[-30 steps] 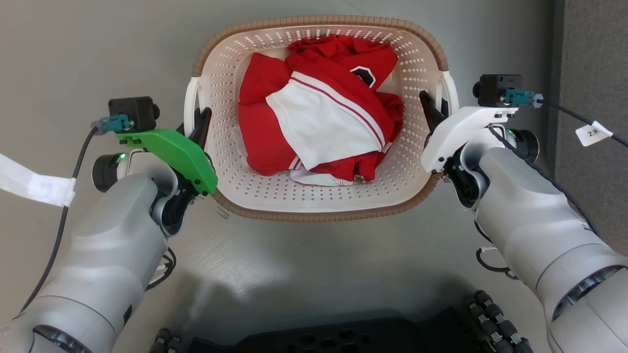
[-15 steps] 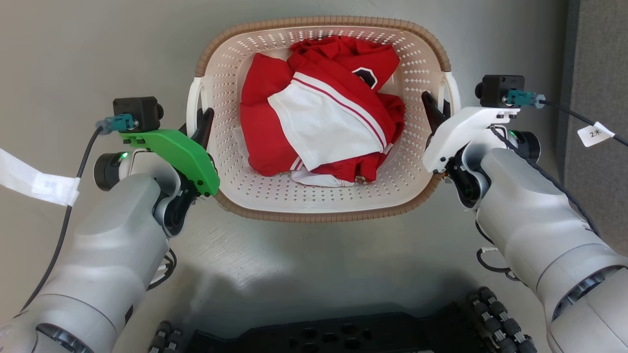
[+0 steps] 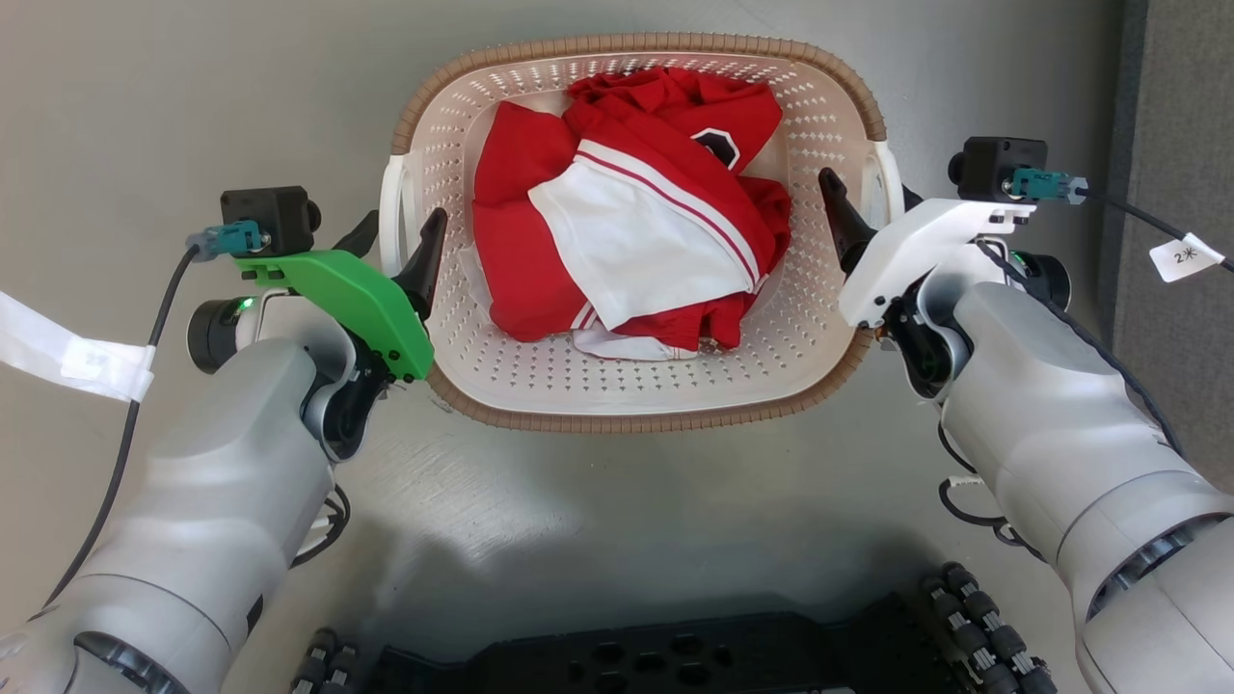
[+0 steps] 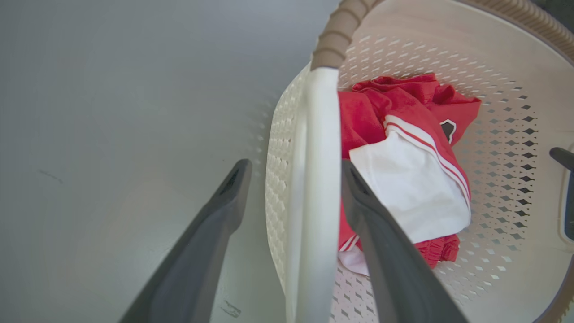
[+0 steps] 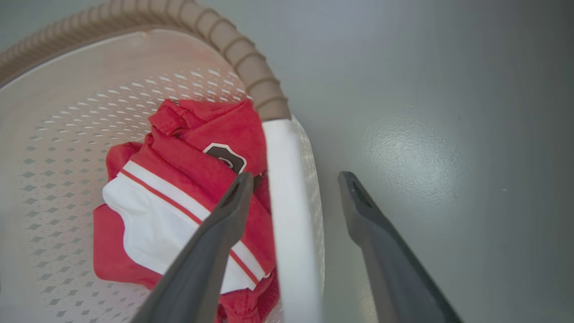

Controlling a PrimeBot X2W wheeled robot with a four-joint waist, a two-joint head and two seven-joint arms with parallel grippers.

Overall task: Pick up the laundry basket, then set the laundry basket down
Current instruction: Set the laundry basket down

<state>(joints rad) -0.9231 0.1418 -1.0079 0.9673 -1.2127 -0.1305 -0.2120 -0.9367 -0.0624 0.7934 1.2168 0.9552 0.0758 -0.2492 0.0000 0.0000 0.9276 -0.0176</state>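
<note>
**Basket (image 3: 627, 421) of cream plastic between two open claws**

The small, rounded laundry basket (image 4: 314, 134) has little holes all over, a brown woven-look rim and white side handles. It sits on the smooth grey floor (image 3: 193, 96), right in front of the robot. Crumpled red and white clothes (image 3: 627, 222) lie inside it.

The left claw (image 3: 400, 226) is at the white left handle (image 3: 390, 207). In the left wrist view, the left claw (image 4: 294, 166) is wide open. One dark finger is outside the basket and one is inside, with the handle between them. The outside finger is clear of the handle.

The right claw (image 3: 868, 188) is at the white right handle (image 3: 887, 173) in the same way. In the right wrist view, the right claw (image 5: 296, 177) is open too. Its inside finger is above the clothes, and its outside finger is apart from the handle. Neither claw has hold of anything.
</note>
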